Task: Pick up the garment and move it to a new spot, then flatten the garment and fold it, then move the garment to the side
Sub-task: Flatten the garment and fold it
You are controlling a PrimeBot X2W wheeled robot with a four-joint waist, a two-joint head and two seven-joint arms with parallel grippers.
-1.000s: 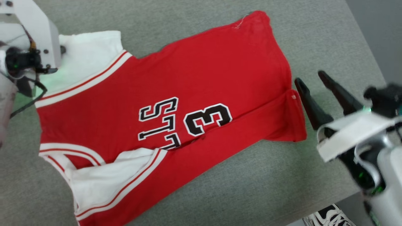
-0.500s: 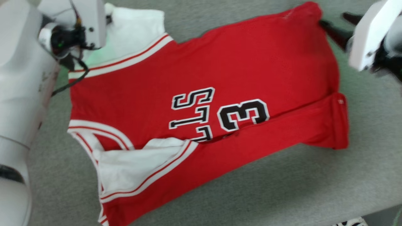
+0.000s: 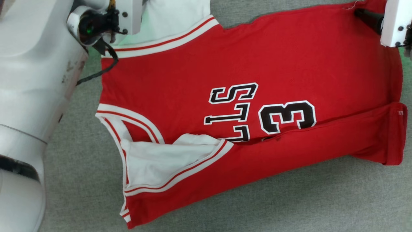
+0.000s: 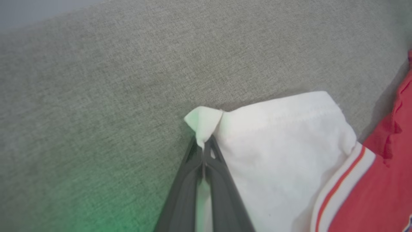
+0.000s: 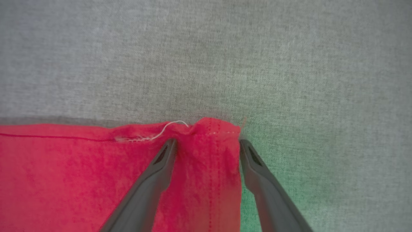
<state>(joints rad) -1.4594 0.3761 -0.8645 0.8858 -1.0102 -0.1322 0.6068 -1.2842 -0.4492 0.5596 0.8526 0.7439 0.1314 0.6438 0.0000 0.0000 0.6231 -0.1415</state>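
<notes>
Since a second ago, the right gripper (image 5: 207,141) has gone from beside the hem's middle to the far right corner of the garment (image 3: 225,64), jaws wide and straddling that corner without pinching it. The left gripper (image 4: 203,145) stays clamped on the white sleeve (image 4: 276,135) tip at far left. The view also swung, but the garment lies unmoved on the table (image 3: 257,209), near side folded over, so both far corners look about to be held for the next fold. Lettering (image 3: 231,111) reads "LLS", partly hidden under the fold, then "3"; the hem tag (image 3: 400,112) is too small to read.

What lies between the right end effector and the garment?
Nothing: the right wrist view shows the open right end effector straddling the garment at its hem corner.
</notes>
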